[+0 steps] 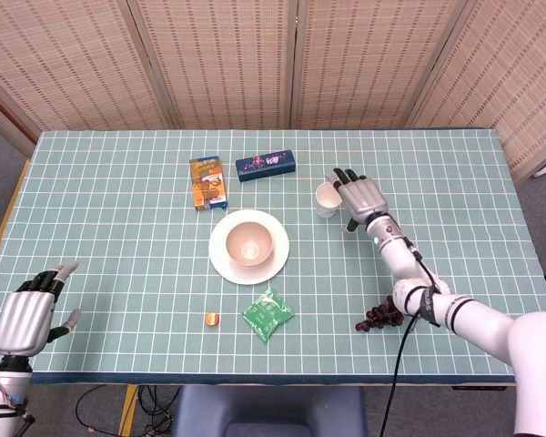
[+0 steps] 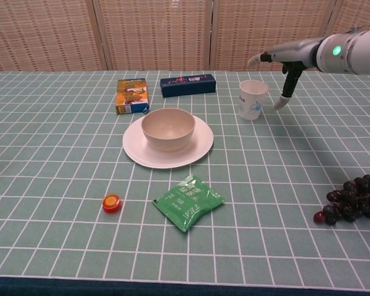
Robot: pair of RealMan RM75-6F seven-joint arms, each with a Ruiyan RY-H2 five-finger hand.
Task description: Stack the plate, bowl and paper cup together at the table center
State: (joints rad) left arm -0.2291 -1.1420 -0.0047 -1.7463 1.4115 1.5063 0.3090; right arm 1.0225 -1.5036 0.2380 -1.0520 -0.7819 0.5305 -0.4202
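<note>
A white plate (image 1: pixel 224 261) (image 2: pixel 139 153) lies near the table's middle with a beige bowl (image 1: pixel 249 242) (image 2: pixel 168 128) standing in it. To the right and a little further back stands an upright white paper cup (image 1: pixel 327 198) (image 2: pixel 253 98). My right hand (image 1: pixel 359 197) (image 2: pixel 288 61) hovers just right of the cup with its fingers spread. One fingertip (image 2: pixel 282 102) hangs beside the cup, and a small gap shows between them. My left hand (image 1: pixel 27 314) is raised at the table's front left corner, fingers apart and holding nothing.
An orange box (image 1: pixel 207 182) (image 2: pixel 132 95) and a dark blue box (image 1: pixel 266 165) (image 2: pixel 187 84) lie behind the plate. In front of it are a green packet (image 1: pixel 267 315) (image 2: pixel 189 201) and a small red cap (image 1: pixel 212 319) (image 2: pixel 111 202). Dark grapes (image 1: pixel 379 315) (image 2: pixel 350 197) lie front right.
</note>
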